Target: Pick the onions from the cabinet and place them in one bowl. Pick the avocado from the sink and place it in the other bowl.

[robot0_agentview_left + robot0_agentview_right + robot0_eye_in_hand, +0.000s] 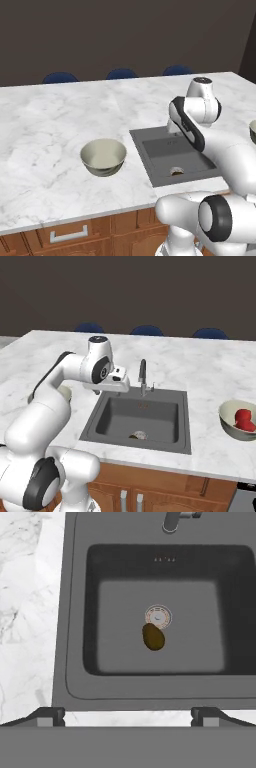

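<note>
On the left of the marble counter (45, 130) sits one cream bowl (103, 156) with nothing in it. Beside it, my tool (128, 716) hangs above the sink (75, 612) with its fingers spread wide, holding nothing. Below, the avocado (153, 637) lies on the basin floor, touching the drain. Farther right, the other bowl (231, 423) holds the red onions (244, 419).

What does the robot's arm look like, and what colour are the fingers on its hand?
The arm is made of smooth, glossy white rounded tubes, joined by dark black rings at the joints. A round dark-grey cap sits on top of one white joint. The hand has two small dark-grey fingertips, blocky and flat. No cables or markings show.
</note>
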You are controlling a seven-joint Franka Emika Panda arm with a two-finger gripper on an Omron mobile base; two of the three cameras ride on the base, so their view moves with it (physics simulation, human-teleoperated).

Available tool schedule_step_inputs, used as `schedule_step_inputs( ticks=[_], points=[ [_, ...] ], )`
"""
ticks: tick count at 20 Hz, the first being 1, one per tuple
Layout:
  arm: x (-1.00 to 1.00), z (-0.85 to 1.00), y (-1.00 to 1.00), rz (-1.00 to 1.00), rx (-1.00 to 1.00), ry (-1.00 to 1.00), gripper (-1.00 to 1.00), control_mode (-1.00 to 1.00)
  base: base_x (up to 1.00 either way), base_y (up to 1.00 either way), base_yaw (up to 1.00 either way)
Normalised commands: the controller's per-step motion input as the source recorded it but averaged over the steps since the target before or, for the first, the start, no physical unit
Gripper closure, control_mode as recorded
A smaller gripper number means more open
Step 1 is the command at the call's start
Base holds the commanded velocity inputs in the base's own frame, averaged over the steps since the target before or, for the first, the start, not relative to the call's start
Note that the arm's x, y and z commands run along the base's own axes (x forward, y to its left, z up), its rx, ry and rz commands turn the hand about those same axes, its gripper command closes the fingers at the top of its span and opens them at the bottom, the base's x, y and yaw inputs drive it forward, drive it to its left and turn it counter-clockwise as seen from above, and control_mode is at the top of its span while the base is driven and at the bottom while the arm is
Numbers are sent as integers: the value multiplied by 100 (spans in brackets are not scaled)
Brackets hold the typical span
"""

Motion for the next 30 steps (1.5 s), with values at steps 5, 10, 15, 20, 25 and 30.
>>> schedule_step_inputs(
  ticks=[5, 10, 15, 20, 25, 30],
  points=[
    [5, -10, -19, 0, 0, 0, -100, -100, 0, 0, 0],
    [6, -9, -17, 0, 0, 1, -100, -100, 0, 0, 0],
    [4, -29, -20, 0, 0, 0, -100, -100, 0, 0, 0],
    [7, -31, -8, 0, 0, 0, -100, -100, 0, 0, 0],
    [0, -23, -6, 0, 0, 0, -100, -100, 0, 0, 0],
    [0, -24, -5, 0, 0, 0, -100, -100, 0, 0, 0]
  ],
)
